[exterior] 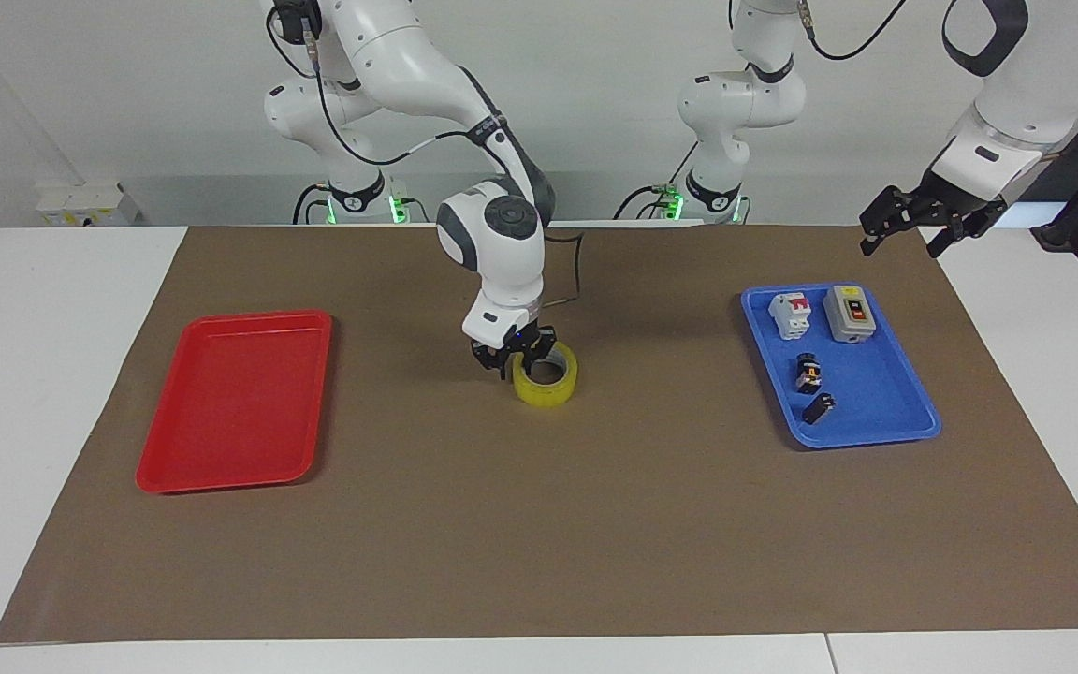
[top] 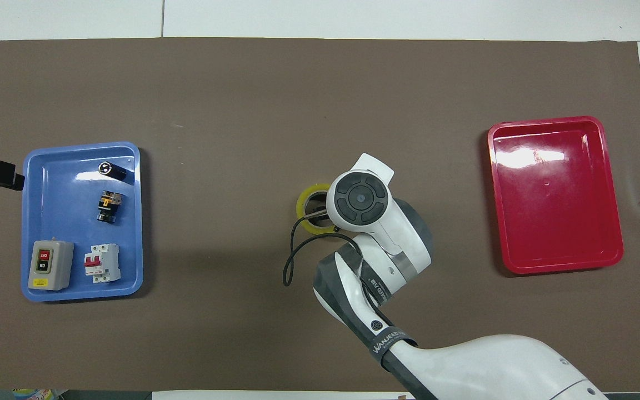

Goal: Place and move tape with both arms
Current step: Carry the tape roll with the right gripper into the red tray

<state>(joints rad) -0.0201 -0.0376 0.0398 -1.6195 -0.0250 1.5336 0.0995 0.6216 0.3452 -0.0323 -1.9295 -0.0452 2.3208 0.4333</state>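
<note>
The right arm bends down at mid-table, its gripper [exterior: 520, 357] closing around the wall of the tape [exterior: 547, 379] on the mat, while the left gripper [exterior: 913, 221] hangs open above the table's edge.

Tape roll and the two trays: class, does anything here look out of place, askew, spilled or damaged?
Nothing stands out. The tape lies flat on the brown mat between the trays, with the right gripper at its rim. The red tray is empty, and the parts sit inside the blue tray.
</note>
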